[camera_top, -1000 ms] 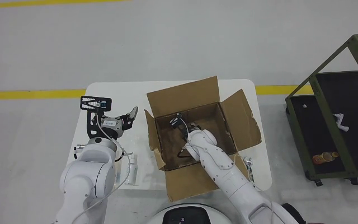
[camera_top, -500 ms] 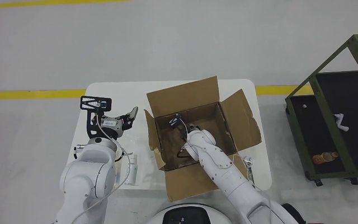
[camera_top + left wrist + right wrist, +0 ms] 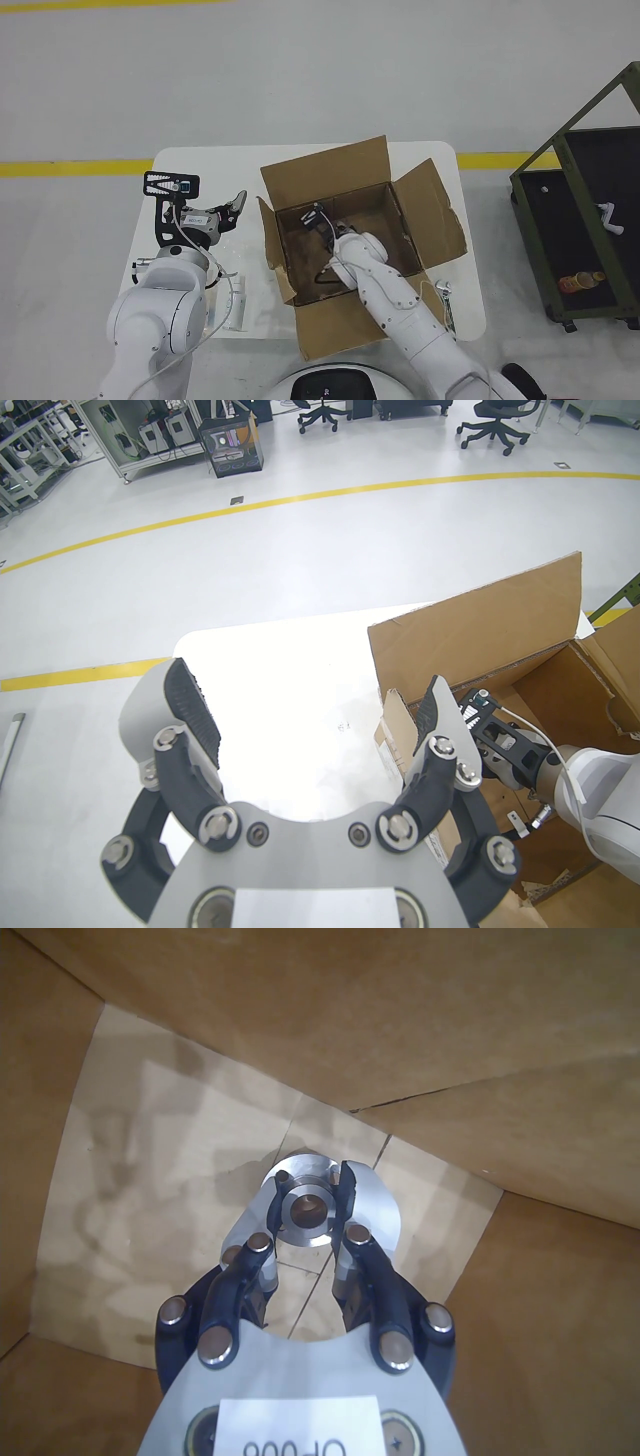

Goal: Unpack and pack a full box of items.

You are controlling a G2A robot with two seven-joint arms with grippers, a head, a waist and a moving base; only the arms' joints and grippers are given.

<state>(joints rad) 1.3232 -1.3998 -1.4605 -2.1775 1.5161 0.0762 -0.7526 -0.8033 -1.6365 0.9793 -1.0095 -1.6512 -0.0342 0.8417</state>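
Note:
An open cardboard box (image 3: 330, 175) stands on the white table (image 3: 200, 170). My right arm (image 3: 375, 275) reaches down inside it. On the box floor (image 3: 150, 1168) sits a round metal flange (image 3: 305, 1210) with a raised hub and a centre hole; my right gripper (image 3: 312, 1173) is shut on that hub, one finger on each side. My left gripper (image 3: 306, 680) is open and holds nothing, hovering over bare table just left of the box (image 3: 475, 625), also seen from above (image 3: 230, 208). The right arm's wrist (image 3: 505, 745) shows inside the box.
A white part (image 3: 236, 310) rests on the table at the front left, a metal tool (image 3: 443, 300) at the front right. A green cart (image 3: 590, 200) stands to the right.
My right arm has barely moved. The left arm has not moved.

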